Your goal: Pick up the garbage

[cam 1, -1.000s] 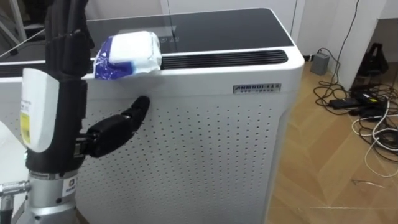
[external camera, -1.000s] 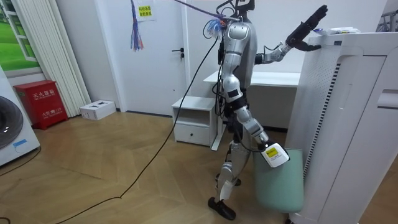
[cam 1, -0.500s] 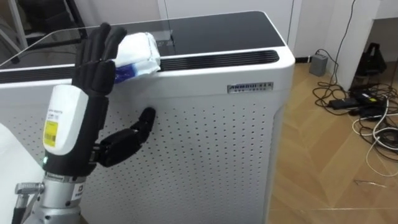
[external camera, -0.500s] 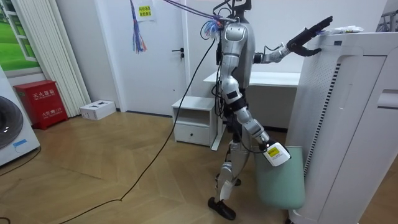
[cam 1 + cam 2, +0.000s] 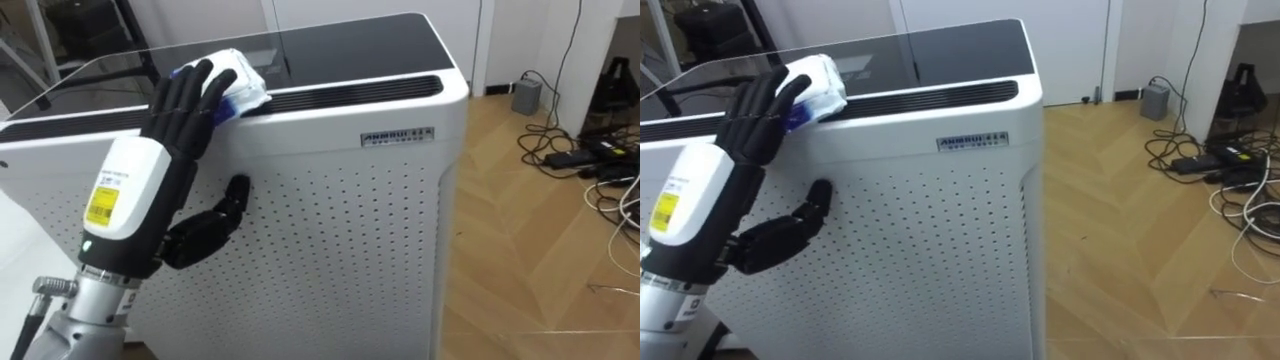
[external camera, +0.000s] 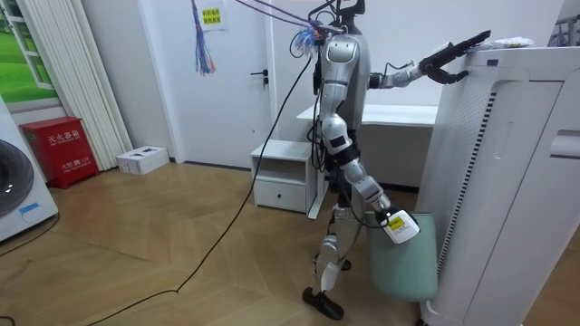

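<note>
A white packet with a blue edge (image 5: 240,85) lies on top of a tall white air purifier (image 5: 340,200), near its front left edge. My left hand (image 5: 180,115) is raised in front of the purifier with straight fingers. Its fingertips reach the packet's near side, and the thumb is spread out before the perforated front panel. In the room view I stand close to the purifier, left hand (image 6: 458,47) stretched up to the packet (image 6: 507,42). My right hand (image 6: 391,222) hangs low at the rim of a pale green bin (image 6: 403,267).
Cables and a power strip (image 5: 590,155) lie on the wooden floor to the right of the purifier. Behind me are a white desk (image 6: 399,115) and a low white drawer cabinet (image 6: 283,177). A red box (image 6: 62,149) stands at the room view's left.
My left hand has tipped forward from upright and its fingertips have come onto the packet. The head camera has shifted a little.
</note>
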`<state>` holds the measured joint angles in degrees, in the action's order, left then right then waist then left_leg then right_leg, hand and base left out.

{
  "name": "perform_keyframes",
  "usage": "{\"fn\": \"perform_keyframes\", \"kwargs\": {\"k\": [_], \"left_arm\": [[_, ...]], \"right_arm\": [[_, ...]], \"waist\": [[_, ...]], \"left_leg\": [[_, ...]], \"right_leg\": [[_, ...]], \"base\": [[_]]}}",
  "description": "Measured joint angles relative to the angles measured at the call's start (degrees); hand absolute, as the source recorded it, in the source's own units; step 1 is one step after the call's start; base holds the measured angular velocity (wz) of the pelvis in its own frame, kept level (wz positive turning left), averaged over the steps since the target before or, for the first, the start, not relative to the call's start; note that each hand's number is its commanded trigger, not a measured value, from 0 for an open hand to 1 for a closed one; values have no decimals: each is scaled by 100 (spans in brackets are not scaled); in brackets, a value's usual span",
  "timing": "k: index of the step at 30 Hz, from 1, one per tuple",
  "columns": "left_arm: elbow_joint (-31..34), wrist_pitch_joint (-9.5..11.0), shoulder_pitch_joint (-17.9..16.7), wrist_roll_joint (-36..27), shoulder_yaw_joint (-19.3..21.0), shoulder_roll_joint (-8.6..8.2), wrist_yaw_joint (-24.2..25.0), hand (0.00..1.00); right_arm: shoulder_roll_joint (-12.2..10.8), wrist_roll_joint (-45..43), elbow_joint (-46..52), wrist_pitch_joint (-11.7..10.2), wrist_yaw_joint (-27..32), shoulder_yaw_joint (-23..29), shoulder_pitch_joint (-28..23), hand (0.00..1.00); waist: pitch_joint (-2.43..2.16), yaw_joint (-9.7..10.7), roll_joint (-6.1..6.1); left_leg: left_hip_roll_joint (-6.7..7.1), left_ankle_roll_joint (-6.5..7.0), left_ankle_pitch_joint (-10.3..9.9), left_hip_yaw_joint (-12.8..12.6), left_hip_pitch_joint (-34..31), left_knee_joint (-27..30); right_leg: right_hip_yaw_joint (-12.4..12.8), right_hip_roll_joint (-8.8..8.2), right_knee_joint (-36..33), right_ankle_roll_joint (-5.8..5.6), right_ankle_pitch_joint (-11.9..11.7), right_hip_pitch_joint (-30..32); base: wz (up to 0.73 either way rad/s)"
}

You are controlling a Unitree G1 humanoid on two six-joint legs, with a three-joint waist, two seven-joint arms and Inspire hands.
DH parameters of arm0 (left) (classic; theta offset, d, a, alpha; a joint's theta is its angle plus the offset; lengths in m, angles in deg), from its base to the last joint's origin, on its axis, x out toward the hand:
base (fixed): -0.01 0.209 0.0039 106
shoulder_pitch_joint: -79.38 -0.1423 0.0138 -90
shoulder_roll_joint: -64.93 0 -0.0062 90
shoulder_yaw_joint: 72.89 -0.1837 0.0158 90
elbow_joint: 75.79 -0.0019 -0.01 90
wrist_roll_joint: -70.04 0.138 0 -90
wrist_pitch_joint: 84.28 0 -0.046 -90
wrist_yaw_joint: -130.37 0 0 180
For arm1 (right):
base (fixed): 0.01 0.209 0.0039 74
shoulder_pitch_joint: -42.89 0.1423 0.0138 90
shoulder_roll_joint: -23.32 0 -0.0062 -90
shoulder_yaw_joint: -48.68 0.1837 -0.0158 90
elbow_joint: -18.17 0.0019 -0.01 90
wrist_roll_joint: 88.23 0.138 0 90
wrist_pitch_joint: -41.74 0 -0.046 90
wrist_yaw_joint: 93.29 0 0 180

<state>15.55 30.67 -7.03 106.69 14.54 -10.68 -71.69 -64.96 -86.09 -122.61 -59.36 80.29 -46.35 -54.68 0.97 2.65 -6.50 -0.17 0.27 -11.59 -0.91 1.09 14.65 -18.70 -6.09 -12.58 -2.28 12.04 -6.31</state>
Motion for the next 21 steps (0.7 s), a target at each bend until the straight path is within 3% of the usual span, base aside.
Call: {"fn": "perform_keyframes", "kwargs": {"k": [5,11,21], "left_arm": [[19,-170,140,-132,2,5,261,100],[187,-399,470,-400,14,242,527,100],[327,-491,673,-650,228,286,599,100]], "right_arm": [[135,0,162,25,4,-1,-6,100],[241,3,237,59,39,-2,-4,100],[254,3,242,120,30,-39,-6,100]], "waist": [[-46,-2,-70],[-43,-14,-67],[-20,7,-33]], "left_leg": [[-10,15,28,-92,-34,9],[-9,28,68,-222,27,-26],[7,54,96,-325,52,-113]], "right_leg": [[4,-8,-8,-2,-26,34],[7,-41,-15,-4,-39,19],[53,-65,-31,-34,-64,34]], "base": [[0],[0],[-3]]}}
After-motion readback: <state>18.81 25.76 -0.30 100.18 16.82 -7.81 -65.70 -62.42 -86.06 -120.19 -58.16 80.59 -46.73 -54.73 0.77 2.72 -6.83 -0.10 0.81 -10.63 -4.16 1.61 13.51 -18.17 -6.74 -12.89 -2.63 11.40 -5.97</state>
